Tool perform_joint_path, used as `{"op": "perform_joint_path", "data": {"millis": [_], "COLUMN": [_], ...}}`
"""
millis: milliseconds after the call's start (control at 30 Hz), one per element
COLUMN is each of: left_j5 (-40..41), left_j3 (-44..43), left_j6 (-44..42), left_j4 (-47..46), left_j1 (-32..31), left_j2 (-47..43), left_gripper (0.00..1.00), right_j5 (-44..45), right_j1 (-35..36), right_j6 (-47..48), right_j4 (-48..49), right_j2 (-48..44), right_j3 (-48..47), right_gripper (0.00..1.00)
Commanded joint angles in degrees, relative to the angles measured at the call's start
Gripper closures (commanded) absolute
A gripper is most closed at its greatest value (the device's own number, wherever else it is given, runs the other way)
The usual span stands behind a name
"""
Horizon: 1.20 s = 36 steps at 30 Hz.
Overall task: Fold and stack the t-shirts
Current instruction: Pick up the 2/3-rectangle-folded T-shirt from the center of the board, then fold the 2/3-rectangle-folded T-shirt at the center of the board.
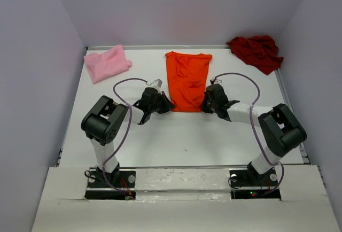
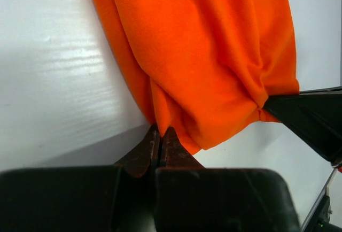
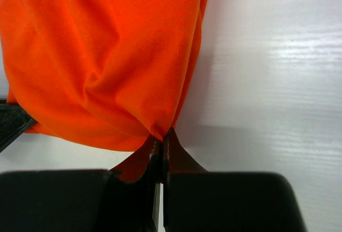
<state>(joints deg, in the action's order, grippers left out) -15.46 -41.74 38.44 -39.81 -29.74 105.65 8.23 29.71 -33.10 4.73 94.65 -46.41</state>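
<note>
The bright orange t-shirt (image 1: pixel 187 79) lies lengthwise in the middle of the table, folded narrow. My left gripper (image 1: pixel 166 105) is shut on its near left corner, seen in the left wrist view (image 2: pixel 160 131) with orange cloth (image 2: pixel 203 55) pinched between the tips. My right gripper (image 1: pixel 204 105) is shut on its near right corner, seen in the right wrist view (image 3: pixel 163 134) with the cloth (image 3: pixel 107 55) bunched at the tips. The light pink t-shirt (image 1: pixel 107 63) lies crumpled at the far left. The dark red t-shirt (image 1: pixel 256 52) lies crumpled at the far right.
The white table (image 1: pixel 181 141) is walled by grey panels on three sides. The right gripper's black body shows at the right edge of the left wrist view (image 2: pixel 315 120).
</note>
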Motion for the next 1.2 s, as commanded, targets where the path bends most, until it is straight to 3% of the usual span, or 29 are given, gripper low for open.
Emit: {"op": "perform_joint_path", "data": {"millis": [0, 400, 667, 900, 1167], "left_j5": [-0.4, 4.1, 6.8, 14.5, 11.3], "left_j3": [4.5, 17.2, 18.2, 7.9, 1.0], "left_j6": [-0.5, 5.6, 6.9, 1.5, -1.2], "left_j4": [5.0, 3.1, 9.0, 22.9, 22.6], "left_j1": [-1.0, -10.9, -13.2, -12.9, -6.8], "left_j2": [-2.9, -16.5, -28.7, -33.8, -29.5], "left_gripper": [1.0, 1.0, 1.0, 1.0, 1.0], "right_j5": [-0.6, -5.2, -4.2, -0.5, 6.1], "right_j1": [0.3, 0.9, 0.9, 0.9, 0.9], "right_j6": [-1.3, -5.4, -5.4, -3.1, -1.1], "right_j4": [-4.2, -11.8, -20.3, -21.1, -19.3], "right_j2": [-6.7, -28.5, -40.0, -38.4, -33.2], "right_j3": [3.0, 17.4, 16.7, 10.6, 2.8], "right_gripper": [1.0, 1.0, 1.0, 1.0, 1.0]}}
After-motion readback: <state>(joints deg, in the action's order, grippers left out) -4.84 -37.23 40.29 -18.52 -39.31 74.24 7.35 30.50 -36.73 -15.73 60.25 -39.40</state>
